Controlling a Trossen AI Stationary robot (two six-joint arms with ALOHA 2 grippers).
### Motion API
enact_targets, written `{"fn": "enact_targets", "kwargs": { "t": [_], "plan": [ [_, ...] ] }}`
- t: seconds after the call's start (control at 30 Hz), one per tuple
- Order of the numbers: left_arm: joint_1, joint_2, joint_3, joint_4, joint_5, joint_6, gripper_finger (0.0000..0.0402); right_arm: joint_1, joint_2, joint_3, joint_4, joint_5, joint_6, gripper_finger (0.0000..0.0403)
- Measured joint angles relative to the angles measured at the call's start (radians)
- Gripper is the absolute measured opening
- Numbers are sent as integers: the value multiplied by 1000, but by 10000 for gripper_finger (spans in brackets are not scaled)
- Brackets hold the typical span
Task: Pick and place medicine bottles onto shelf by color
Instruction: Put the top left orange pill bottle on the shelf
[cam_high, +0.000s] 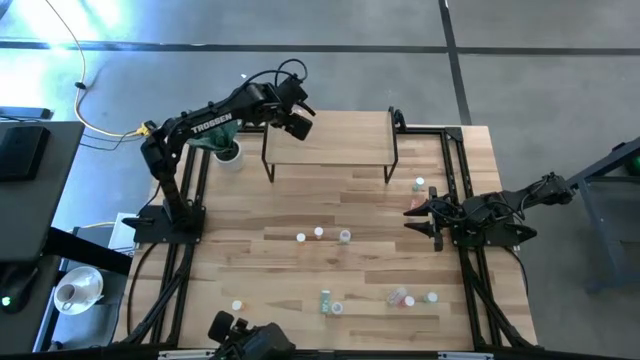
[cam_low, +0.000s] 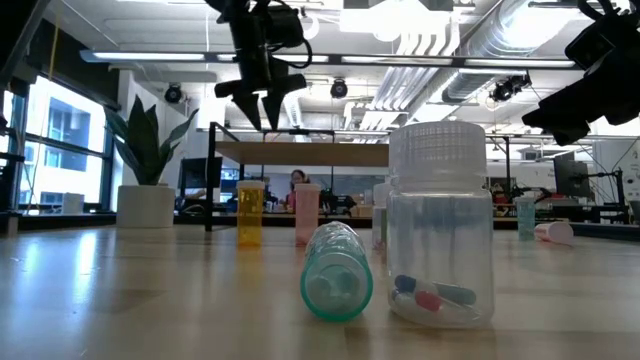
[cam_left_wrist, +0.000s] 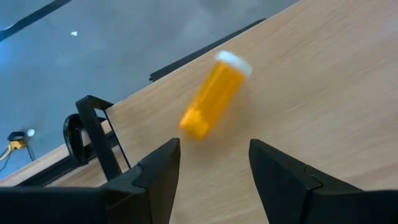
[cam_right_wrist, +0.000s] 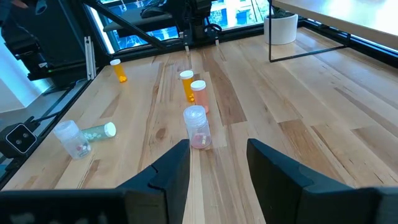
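though blurred, an orange bottle (cam_left_wrist: 214, 94) on the shelf (cam_left_wrist: 323, 93)

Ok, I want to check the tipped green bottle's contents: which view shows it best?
The low view: the green bottle lies on its side close to the lens. The high view shows only a tiny speck, the right wrist view a small far-off bottle, and the left wrist view misses it.

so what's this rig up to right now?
Sorting medicine bottles onto the shelf. The left gripper hangs open over the shelf's left end, and its wrist view shows an orange bottle tilted and blurred on the board, apparently just let go. The right gripper waits open and empty at the table's right side. Other bottles stand or lie loose on the table.
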Motion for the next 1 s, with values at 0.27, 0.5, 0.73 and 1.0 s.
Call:
{"fn": "enact_targets", "kwargs": {
  "t": [0.27, 0.5, 0.73, 1.0],
  "plan": [
    [12, 3, 0, 143, 3, 101, 184, 0, 0, 0, 0, 0, 0, 149],
    [29, 35, 1, 229, 106, 206, 184, 0, 0, 0, 0, 0, 0, 149],
    [65, 65, 1, 214, 147, 297, 184, 0, 0, 0, 0, 0, 0, 149],
    [90, 66, 1, 192, 168, 382, 184, 0, 0, 0, 0, 0, 0, 149]
  ]
}}
